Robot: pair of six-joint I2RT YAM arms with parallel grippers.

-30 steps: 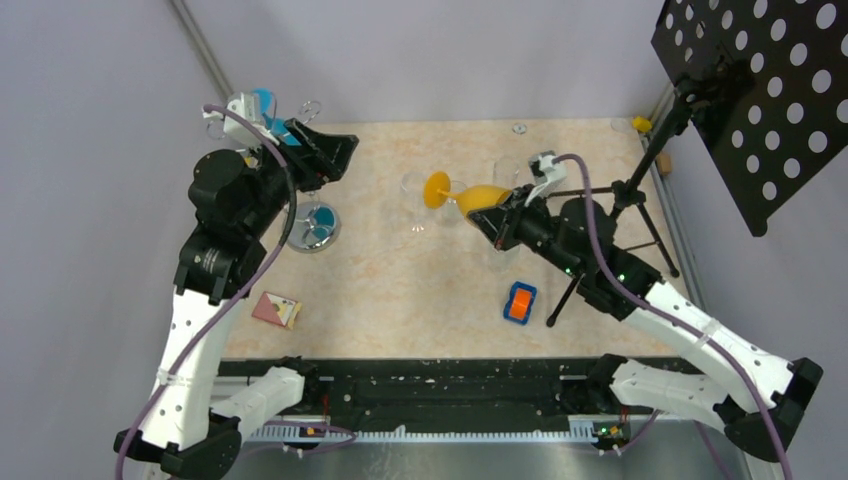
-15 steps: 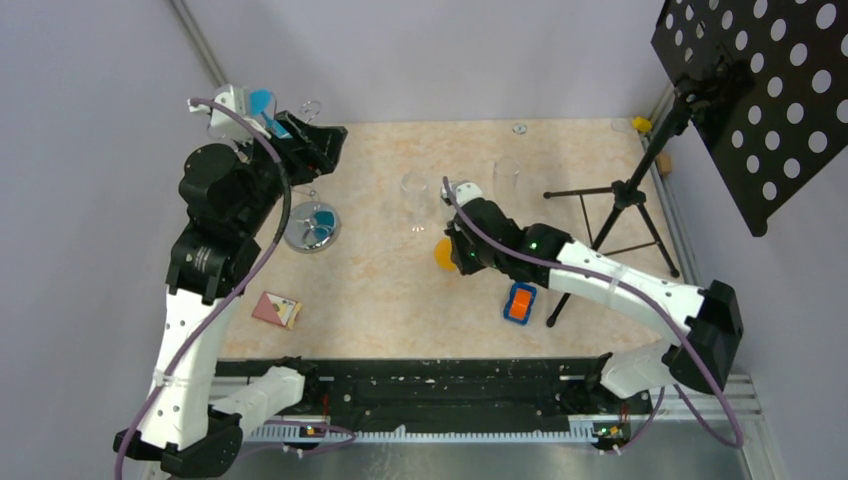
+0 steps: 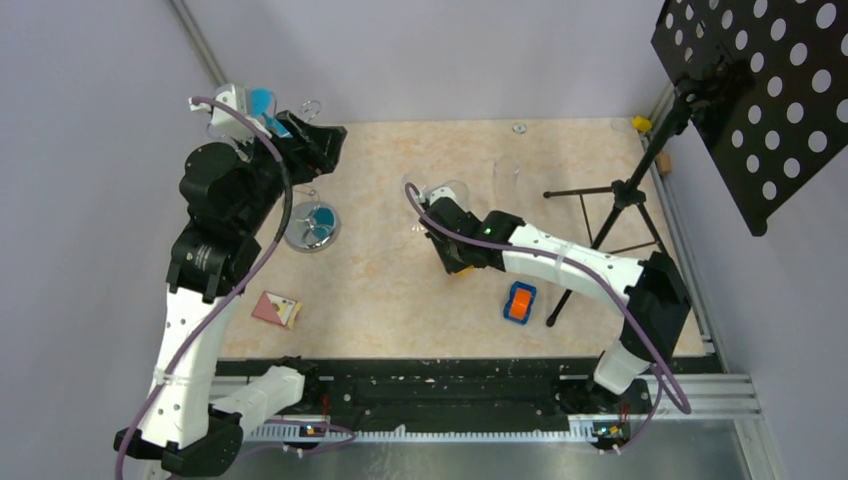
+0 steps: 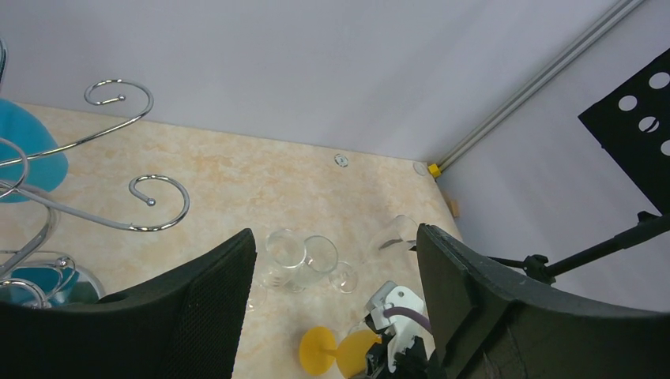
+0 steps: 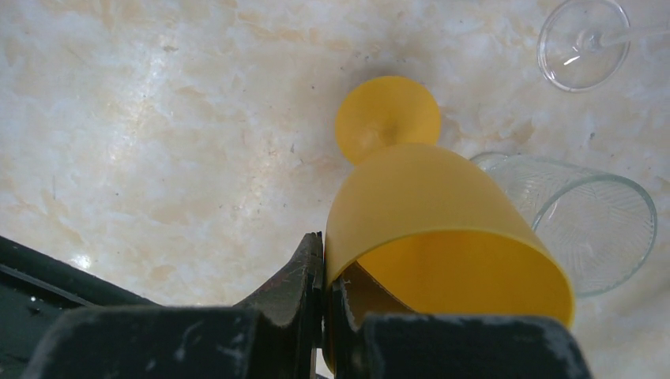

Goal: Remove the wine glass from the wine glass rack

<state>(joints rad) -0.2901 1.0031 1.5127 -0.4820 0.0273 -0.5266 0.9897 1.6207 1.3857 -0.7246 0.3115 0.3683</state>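
Note:
The wine glass rack stands at the left, and its curled silver arms show in the left wrist view. A blue wine glass hangs on it, seen from above as the blue glass. My left gripper stands open beside the arms, holding nothing. My right gripper is shut on the rim of a yellow wine glass, with one finger inside the bowl. That yellow glass is low over the table's middle, foot downward. I cannot tell whether the foot touches the table.
Clear glasses and a tall clear one stand just behind the right gripper, and a ribbed clear glass stands beside the yellow one. A black tripod carries a perforated panel. An orange-and-blue toy and a card lie nearer the front.
The right arm has swung left and down with the yellow glass, turning it from lying sideways to foot down. The left arm shifted slightly left early on, then held still.

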